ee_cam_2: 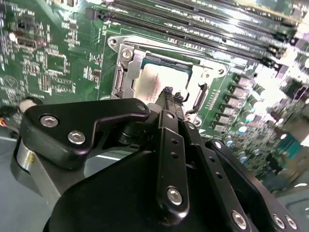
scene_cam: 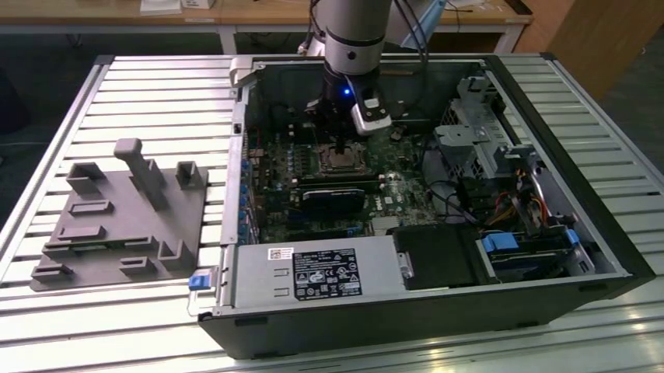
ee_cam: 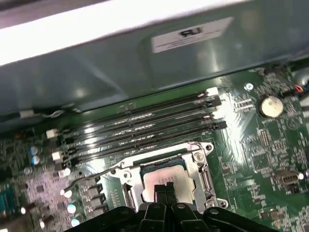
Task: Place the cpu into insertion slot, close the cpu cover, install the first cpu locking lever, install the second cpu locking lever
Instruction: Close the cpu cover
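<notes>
In both wrist views the cpu (ee_cam: 161, 178) (ee_cam_2: 148, 81) lies flat in the insertion slot (scene_cam: 337, 158) on the green motherboard. The cpu cover (ee_cam: 195, 157) (ee_cam_2: 126, 60), a silvery frame, lies down around it, and the chip's top shows through its window. A thin wire lever (ee_cam: 89, 177) sticks out sideways from the socket, away from the frame. My gripper (ee_cam: 165, 189) (ee_cam_2: 172, 93) (scene_cam: 340, 138) hangs just above the cpu's near edge. Its black fingers are pressed together with nothing between them.
Long memory slots (ee_cam: 140, 126) run beside the socket, below the case wall (ee_cam: 145, 63). A black fan card (scene_cam: 332, 196), the power supply (scene_cam: 311, 273) and drive bays (scene_cam: 487, 140) crowd the case. A grey fixture (scene_cam: 120, 217) sits on the slatted table at the exterior view's left.
</notes>
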Motion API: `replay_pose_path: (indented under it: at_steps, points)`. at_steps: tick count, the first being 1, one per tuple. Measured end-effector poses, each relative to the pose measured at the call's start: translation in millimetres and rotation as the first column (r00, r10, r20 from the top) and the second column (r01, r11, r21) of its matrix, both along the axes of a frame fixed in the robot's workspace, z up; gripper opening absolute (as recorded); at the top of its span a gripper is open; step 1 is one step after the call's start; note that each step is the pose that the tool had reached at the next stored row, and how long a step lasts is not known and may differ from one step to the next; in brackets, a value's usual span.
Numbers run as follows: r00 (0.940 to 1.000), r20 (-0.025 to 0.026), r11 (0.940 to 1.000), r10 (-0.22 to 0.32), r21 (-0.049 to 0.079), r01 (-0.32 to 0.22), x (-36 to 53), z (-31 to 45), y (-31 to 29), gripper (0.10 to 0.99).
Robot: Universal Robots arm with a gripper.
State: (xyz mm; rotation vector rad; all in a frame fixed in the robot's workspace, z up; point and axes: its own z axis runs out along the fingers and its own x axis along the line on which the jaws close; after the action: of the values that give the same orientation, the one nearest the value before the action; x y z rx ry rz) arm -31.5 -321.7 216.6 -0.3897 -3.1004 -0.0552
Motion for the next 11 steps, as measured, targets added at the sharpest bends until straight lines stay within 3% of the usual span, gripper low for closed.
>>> replay_pose_path:
  at_steps: [8, 9, 11]
  points:
    - [0.9921, 0.0010, 0.9921, 0.125, 0.000, -0.125, 0.0, -0.3, 0.0, 0.106]
    - [0.9913, 0.0032, 0.9913, 0.131, -0.001, -0.131, -0.2, -0.4, -0.1, 0.106]
    - [0.9904, 0.0126, 0.9905, 0.138, -0.005, -0.138, -1.1, -0.7, -0.1, 0.106]
